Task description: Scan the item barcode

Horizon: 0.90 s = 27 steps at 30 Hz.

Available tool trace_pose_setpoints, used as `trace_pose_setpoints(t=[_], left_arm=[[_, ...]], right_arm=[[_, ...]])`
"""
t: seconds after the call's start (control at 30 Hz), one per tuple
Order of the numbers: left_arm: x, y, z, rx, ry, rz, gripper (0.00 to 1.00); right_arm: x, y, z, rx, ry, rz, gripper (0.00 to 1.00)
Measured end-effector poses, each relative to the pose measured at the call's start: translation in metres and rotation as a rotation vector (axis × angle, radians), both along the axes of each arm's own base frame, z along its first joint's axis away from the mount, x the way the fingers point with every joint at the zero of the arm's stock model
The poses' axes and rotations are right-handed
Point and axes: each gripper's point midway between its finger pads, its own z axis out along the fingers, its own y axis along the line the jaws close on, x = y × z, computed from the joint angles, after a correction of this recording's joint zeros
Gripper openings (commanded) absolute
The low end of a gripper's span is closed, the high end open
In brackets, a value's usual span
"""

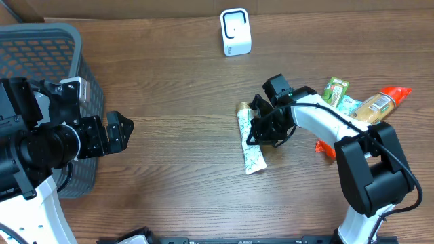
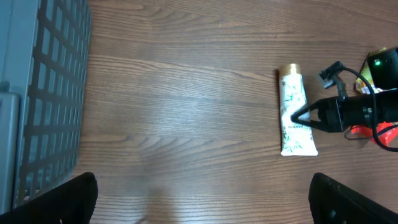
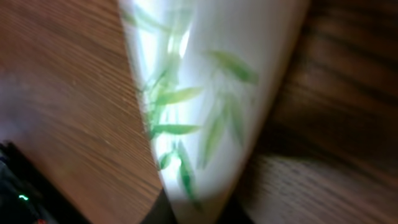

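Near the middle of the table (image 1: 169,88), the white tube (image 1: 252,146) with a green leaf print lies flat, its gold cap pointing toward the far edge. The right gripper (image 1: 255,130) has its jaws closed together on the tube's right edge, about midway along its length. From overhead the dark fingers cover that part of the tube, so the contact itself is hard to make out. The right wrist view is blurred and filled by the tube (image 3: 205,93); only dark finger shapes show at the bottom. No barcode can be made out in any view.

The left gripper (image 1: 125,130) hovers with its jaws spread wide beside the grey basket (image 1: 41,41), well apart from the tube. The basket is cut off at the frame edge. A white scanner (image 1: 235,32) stands at the far side. Behind the right arm, a green packet (image 1: 335,89) and a bag with red ends are partly hidden.
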Motion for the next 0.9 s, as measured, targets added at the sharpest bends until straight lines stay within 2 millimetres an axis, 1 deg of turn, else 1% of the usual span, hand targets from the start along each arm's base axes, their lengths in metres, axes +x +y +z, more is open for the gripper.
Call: trace_pose_setpoints(t=[0.17, 0.27, 0.3, 0.33, 0.4, 0.47, 0.53, 0.57, 0.63, 0.7, 0.73, 0.77, 0.83, 0.87, 0.9], left_arm=[[0.0, 0.0, 0.0, 0.0, 0.0, 0.0, 1.0], [0.0, 0.0, 0.0, 0.0, 0.0, 0.0, 1.0], [0.0, 0.0, 0.0, 0.0, 0.0, 0.0, 1.0], [0.0, 0.0, 0.0, 0.0, 0.0, 0.0, 0.99], [0.0, 0.0, 0.0, 0.0, 0.0, 0.0, 1.0], [0.0, 0.0, 0.0, 0.0, 0.0, 0.0, 1.0], [0.0, 0.0, 0.0, 0.0, 0.0, 0.0, 1.0], [0.0, 0.0, 0.0, 0.0, 0.0, 0.0, 1.0], [0.0, 0.0, 0.0, 0.0, 0.0, 0.0, 0.99], [0.0, 0.0, 0.0, 0.0, 0.0, 0.0, 1.0], [0.0, 0.0, 0.0, 0.0, 0.0, 0.0, 1.0], [0.0, 0.0, 0.0, 0.0, 0.0, 0.0, 1.0], [0.0, 0.0, 0.0, 0.0, 0.0, 0.0, 0.99], [0.0, 0.0, 0.0, 0.0, 0.0, 0.0, 1.0], [0.0, 0.0, 0.0, 0.0, 0.0, 0.0, 1.0]], right_arm=[[-0.007, -0.002, 0.002, -0.001, 0.032, 0.0, 0.04], [-0.013, -0.014, 0.006, -0.087, 0.07, 0.0, 0.04], [-0.008, -0.026, 0.011, -0.174, 0.059, -0.016, 0.04], [-0.007, -0.028, 0.012, -0.187, 0.055, -0.021, 0.04], [0.006, -0.046, 0.024, -0.342, 0.0, -0.062, 0.04], [0.019, -0.059, 0.039, -0.49, -0.086, -0.11, 0.04], [0.032, -0.062, 0.056, -0.61, -0.211, -0.165, 0.04], [0.035, -0.06, 0.063, -0.655, -0.268, -0.185, 0.04], [0.033, -0.052, 0.068, -0.719, -0.341, -0.196, 0.04], [0.029, -0.043, 0.064, -0.779, -0.39, -0.176, 0.04], [0.027, -0.04, 0.059, -0.81, -0.407, -0.164, 0.04], [0.026, -0.038, 0.053, -0.84, -0.416, -0.151, 0.04], [0.024, -0.037, 0.034, -0.908, -0.418, -0.117, 0.04], [0.023, -0.038, 0.025, -0.947, -0.419, -0.096, 0.07], [0.022, -0.04, 0.017, -0.978, -0.415, -0.079, 0.14]])
